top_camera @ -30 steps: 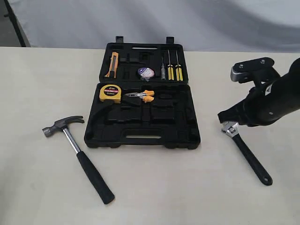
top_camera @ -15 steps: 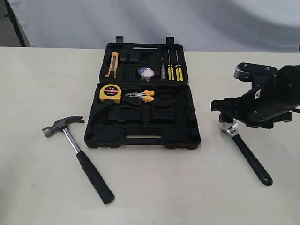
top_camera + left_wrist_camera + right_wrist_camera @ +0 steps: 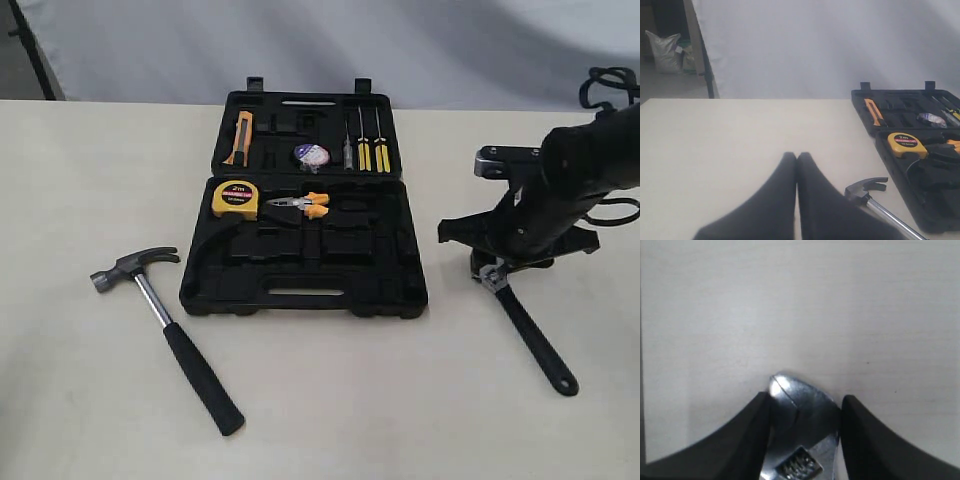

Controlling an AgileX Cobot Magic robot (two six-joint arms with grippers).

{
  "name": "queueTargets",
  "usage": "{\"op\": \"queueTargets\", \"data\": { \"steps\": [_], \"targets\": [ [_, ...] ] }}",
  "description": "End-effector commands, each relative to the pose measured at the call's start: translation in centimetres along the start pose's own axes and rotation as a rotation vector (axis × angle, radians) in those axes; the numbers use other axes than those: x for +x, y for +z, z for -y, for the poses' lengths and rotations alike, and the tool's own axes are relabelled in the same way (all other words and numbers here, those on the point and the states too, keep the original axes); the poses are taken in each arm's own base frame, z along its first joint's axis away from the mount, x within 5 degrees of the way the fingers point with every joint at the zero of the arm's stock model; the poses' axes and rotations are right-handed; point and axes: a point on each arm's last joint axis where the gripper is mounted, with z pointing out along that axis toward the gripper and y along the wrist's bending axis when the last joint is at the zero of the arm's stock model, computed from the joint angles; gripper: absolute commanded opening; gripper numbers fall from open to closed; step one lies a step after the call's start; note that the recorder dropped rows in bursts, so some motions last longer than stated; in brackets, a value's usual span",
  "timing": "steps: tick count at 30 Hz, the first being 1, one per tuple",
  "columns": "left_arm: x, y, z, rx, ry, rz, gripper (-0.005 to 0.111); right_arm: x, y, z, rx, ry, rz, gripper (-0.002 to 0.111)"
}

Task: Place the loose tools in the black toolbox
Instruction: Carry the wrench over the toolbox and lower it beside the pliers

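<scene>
The right claw (image 3: 805, 407), partly closed, pinches the silver head of the wrench (image 3: 528, 332). The wrench lies on the table (image 3: 90, 420) at lower right, beside the open toolbox (image 3: 300, 296). Gripped at one end, its long handle may droop or slip free when lifted.

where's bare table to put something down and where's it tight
Bare table between hammer and wrench, in front of the toolbox; also left of the hammer. Tight: inside the toolbox, and at the wrench head, which the right gripper straddles.
</scene>
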Motion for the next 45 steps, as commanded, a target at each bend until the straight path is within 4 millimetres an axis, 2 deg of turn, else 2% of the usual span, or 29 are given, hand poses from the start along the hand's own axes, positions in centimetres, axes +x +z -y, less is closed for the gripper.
{"op": "queueTargets", "data": {
  "steps": [1, 5, 9, 12, 19, 22, 27, 35, 40, 45],
  "targets": [
    [0.2, -0.1, 0.0, 0.014, -0.022, 0.007, 0.001, -0.1, -1.4, 0.2, 0.003, -0.025, 0.006, -0.001],
    [0.2, -0.1, 0.0, 0.014, -0.022, 0.007, 0.001, -1.2, -5.5, -0.1, -0.024, -0.156, 0.124, -0.001],
    [0.2, -0.1, 0.0, 0.014, -0.022, 0.007, 0.001, -1.4, -6.3, -0.5, -0.067, -0.198, 0.159, -0.001],
    [0.2, -0.1, 0.0, 0.014, -0.022, 0.007, 0.001, -1.8, -6.7, -1.6, -0.097, -0.26, 0.174, -0.001],
    [0.2, -0.1, 0.0, 0.014, -0.022, 0.007, 0.001, -3.1, -8.3, -6.1, -0.164, -0.383, 0.25, -0.001],
    [0.2, -0.1, 0.0, 0.014, -0.022, 0.007, 0.001, -3.1, -8.2, -8.5, -0.189, -0.438, 0.245, -0.001],
    [0.2, -0.1, 0.0, 0.014, -0.022, 0.007, 0.001, -3.0, -6.9, -12.2, -0.217, -0.582, 0.21, -0.001],
    [0.2, -0.1, 0.0, 0.014, -0.022, 0.007, 0.001, -3.1, -5.0, -17.7, -0.257, -0.708, 0.15, -0.001],
    [0.2, -0.1, 0.0, 0.014, -0.022, 0.007, 0.001, -3.5, -4.4, -20.0, -0.271, -0.772, 0.131, -0.001],
    [0.2, -0.1, 0.0, 0.014, -0.022, 0.007, 0.001, -4.2, -4.2, -20.6, -0.275, -0.798, 0.134, -0.001]
  ]
}}
